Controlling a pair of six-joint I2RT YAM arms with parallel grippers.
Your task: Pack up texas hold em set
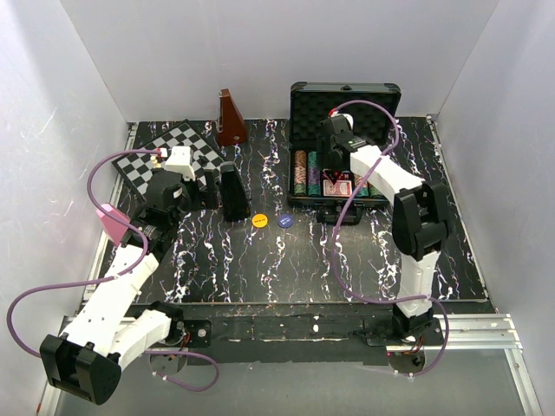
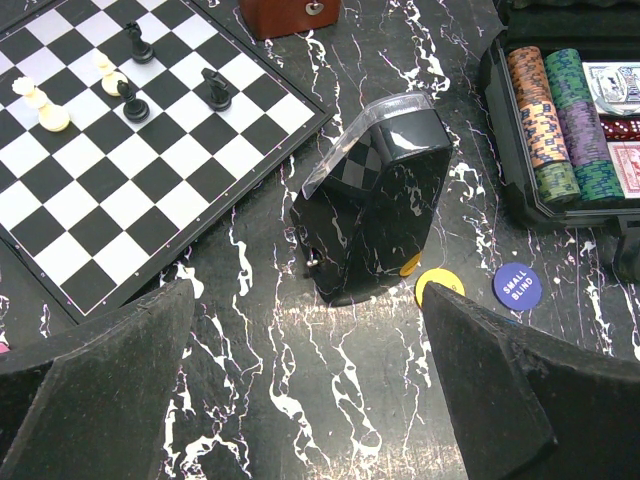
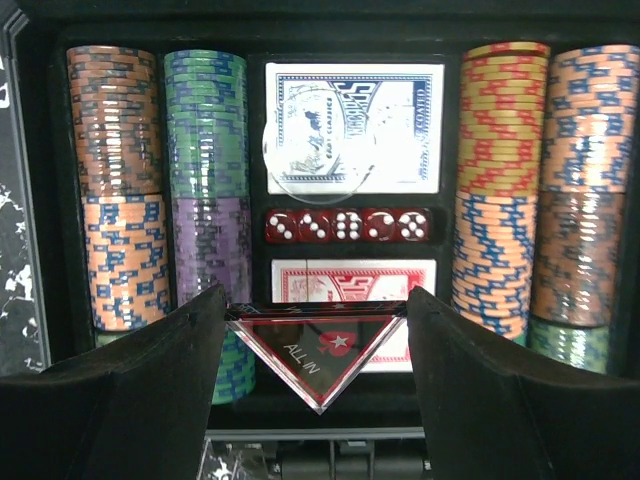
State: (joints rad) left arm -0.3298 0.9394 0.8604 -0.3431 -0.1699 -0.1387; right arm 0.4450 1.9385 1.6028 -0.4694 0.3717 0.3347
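Observation:
The black case (image 1: 345,94) stands open at the back right, with chip rows (image 3: 115,180), a blue card deck (image 3: 355,125), red dice (image 3: 345,225) and a red deck (image 3: 350,280) in its foam. A clear round button (image 3: 312,150) lies on the blue deck. Over the case's front, my right gripper (image 3: 315,340) is shut on a red triangular "ALL IN" marker (image 3: 318,352). A yellow button (image 2: 438,283) and a blue "SMALL BLIND" button (image 2: 517,286) lie on the table in front of the case. My left gripper (image 2: 305,390) hangs open and holds nothing, just short of them.
A black wedge-shaped box with a clear cover (image 2: 375,210) stands right ahead of the left gripper, beside the yellow button. The chessboard (image 2: 130,150) with several pieces lies at the left. A brown pyramid (image 1: 230,120) stands at the back. White walls close in the table.

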